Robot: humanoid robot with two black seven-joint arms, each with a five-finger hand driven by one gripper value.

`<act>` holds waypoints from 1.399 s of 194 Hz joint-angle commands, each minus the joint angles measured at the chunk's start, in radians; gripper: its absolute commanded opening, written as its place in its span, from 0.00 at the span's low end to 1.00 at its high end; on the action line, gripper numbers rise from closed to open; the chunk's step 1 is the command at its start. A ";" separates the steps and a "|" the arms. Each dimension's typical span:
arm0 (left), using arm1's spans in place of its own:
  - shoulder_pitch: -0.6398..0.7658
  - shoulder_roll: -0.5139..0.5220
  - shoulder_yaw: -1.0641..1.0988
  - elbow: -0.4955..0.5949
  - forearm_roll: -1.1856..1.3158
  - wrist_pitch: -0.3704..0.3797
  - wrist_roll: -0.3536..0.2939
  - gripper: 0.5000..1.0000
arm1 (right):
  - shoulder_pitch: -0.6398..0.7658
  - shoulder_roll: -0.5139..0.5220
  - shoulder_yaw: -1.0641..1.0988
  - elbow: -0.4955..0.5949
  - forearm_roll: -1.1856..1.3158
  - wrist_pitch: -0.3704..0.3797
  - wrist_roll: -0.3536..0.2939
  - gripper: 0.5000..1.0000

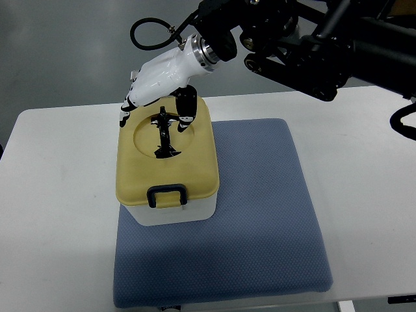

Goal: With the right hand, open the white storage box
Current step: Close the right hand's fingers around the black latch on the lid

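White plastic forms the body of the storage box (pixel 174 211), which sits on the near-left part of a blue mat (pixel 260 214) spread over the white bench (pixel 58 195). Its yellow lid (pixel 140 172) is on, with a black latch (pixel 167 195) at the front edge and a black handle (pixel 164 133) lying in a round recess. The right hand (pixel 159 91) reaches in from the upper right and hangs over the lid's far edge, fingers (pixel 186 107) pointing down at the handle; whether they actually grip it is hard to tell.
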 commanded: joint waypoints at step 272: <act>-0.003 0.000 -0.005 0.004 -0.007 0.004 -0.004 1.00 | 0.006 0.026 -0.130 0.009 -0.027 -0.156 0.000 0.48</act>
